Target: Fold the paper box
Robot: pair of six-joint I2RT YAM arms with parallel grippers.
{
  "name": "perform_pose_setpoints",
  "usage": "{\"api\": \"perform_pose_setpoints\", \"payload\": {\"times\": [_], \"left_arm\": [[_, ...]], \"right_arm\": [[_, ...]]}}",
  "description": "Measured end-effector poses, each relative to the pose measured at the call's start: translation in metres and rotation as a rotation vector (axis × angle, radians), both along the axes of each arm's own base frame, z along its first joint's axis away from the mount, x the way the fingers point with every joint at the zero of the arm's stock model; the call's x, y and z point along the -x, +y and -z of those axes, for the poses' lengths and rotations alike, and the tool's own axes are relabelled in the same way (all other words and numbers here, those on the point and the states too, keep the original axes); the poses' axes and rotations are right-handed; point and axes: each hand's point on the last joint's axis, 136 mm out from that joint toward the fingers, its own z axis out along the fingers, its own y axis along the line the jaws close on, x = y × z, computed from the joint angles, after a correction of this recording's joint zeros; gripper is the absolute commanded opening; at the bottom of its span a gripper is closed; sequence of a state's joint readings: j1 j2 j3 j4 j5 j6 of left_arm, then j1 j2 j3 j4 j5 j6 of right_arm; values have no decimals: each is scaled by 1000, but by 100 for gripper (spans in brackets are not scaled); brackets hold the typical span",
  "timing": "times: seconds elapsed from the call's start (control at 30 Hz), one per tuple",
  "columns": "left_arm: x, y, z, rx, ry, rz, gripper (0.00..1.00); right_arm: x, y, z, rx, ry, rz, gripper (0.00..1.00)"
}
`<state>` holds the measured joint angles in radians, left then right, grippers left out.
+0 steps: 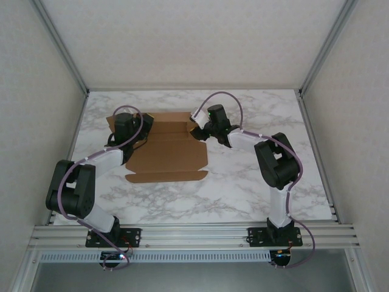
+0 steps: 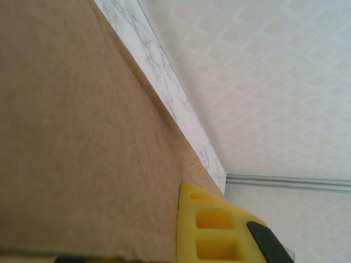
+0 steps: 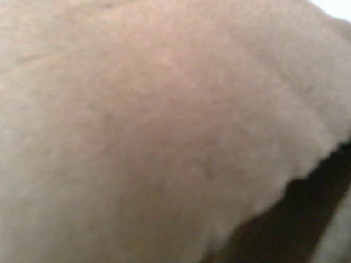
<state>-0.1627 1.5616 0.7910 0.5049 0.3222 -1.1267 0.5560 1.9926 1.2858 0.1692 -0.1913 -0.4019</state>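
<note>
Paper box (image 1: 170, 152): flat on bench (image 1: 243, 188), rear centre; bare bench in front and to the right. Left fingers (image 2: 214, 235): pinched on its left edge. Right fingers (image 1: 196, 132): at right rear corner, spread cannot be told.

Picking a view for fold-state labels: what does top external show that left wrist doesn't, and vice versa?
Top external: the whole paper box outline with flaps, both arms, right gripper at its far right corner. Left wrist: close-up of a yellow finger pad against the cardboard. Both: brown cardboard on the marble table.
</note>
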Motion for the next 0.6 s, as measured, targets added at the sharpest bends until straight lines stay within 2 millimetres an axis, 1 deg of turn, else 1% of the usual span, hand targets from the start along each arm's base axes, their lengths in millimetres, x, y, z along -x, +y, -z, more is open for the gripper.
{"api": "perform_pose_setpoints", "payload": {"times": [0.3,0.43,0.6], "left_arm": [[-3,-1,-1,45,16,-17,1],[-4,-1,-3,70,31,-27,1],[-5,-1,-3,111,54,-43,0]], "right_arm": [[-3,4,0,23,-19,66,52],[-4,4,0,20,-19,83,48],[-6,3,-1,-2,-3,111,40]]}}
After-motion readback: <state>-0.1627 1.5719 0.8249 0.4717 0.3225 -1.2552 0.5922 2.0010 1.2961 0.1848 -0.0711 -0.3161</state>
